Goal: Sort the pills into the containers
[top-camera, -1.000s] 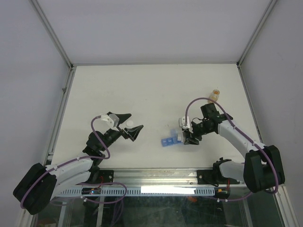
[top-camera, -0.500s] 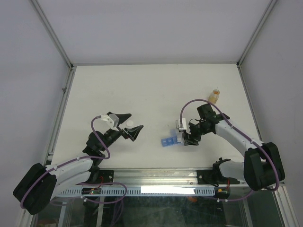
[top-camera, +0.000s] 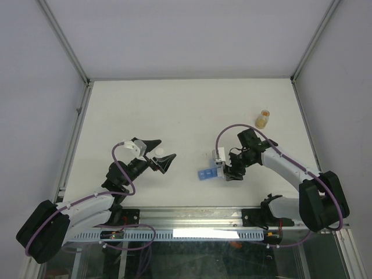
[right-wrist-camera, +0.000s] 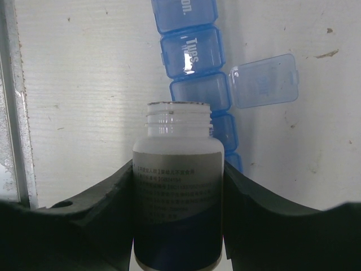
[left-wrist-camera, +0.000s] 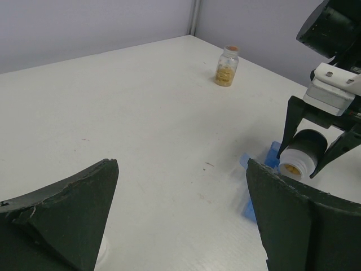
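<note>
1. The pill-organiser strip (right-wrist-camera: 192, 53) is a narrow row of translucent-blue square cells lying flat on the table (top-camera: 174, 110). One lid (right-wrist-camera: 264, 81) is flipped open to the side. The cells beyond it are shut, and one reads "Tues".
2. The pills (left-wrist-camera: 290, 169) show only as a pale yellowish patch inside the mouth of the white bottle (right-wrist-camera: 177, 164). I cannot make out a tablet in any cell.
3. The bottle is capless and tipped over, its mouth just above the strip and aimed at the open cell.
4. The right end effector (right-wrist-camera: 178, 197) is clamped on the bottle's body, one finger pressed to each side.
5. The step in hand looks like dispensing into the open cell. The next move likely calls for a slight further tilt or a gentle shake. The mouth should stay over that one cell so tablets do not spill onto the table.
6. Well left of the strip, the left end effector (top-camera: 164, 156) has its fingers wide apart and holds nothing. A small white disc (top-camera: 160, 152), perhaps the cap, lies between them.
7. A small amber jar (top-camera: 263, 118) stands upright, well beyond the strip.
</note>
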Controlling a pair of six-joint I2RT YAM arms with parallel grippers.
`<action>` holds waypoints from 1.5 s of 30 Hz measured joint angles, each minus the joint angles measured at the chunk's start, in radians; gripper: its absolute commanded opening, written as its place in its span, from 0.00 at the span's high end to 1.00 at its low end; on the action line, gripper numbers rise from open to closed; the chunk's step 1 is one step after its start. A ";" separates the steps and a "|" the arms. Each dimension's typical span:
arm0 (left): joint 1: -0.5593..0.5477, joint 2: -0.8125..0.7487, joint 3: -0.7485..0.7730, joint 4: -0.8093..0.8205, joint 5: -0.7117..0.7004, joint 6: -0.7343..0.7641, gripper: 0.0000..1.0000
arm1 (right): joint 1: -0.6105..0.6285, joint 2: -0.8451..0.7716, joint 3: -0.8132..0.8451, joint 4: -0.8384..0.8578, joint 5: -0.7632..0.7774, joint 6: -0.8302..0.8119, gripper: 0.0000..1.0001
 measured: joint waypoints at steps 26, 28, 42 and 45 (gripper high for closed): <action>0.000 0.006 0.000 0.000 0.000 0.000 0.01 | 0.077 0.042 0.063 -0.003 0.117 0.104 1.00; 0.000 0.006 0.000 0.000 0.000 0.000 0.01 | 0.082 0.046 0.066 -0.004 0.124 0.109 1.00; 0.000 0.007 0.000 0.000 0.000 0.000 0.01 | 0.108 0.062 0.086 -0.021 0.171 0.132 1.00; 0.000 0.007 0.000 0.000 0.000 0.000 0.01 | 0.111 0.062 0.086 -0.030 0.172 0.132 1.00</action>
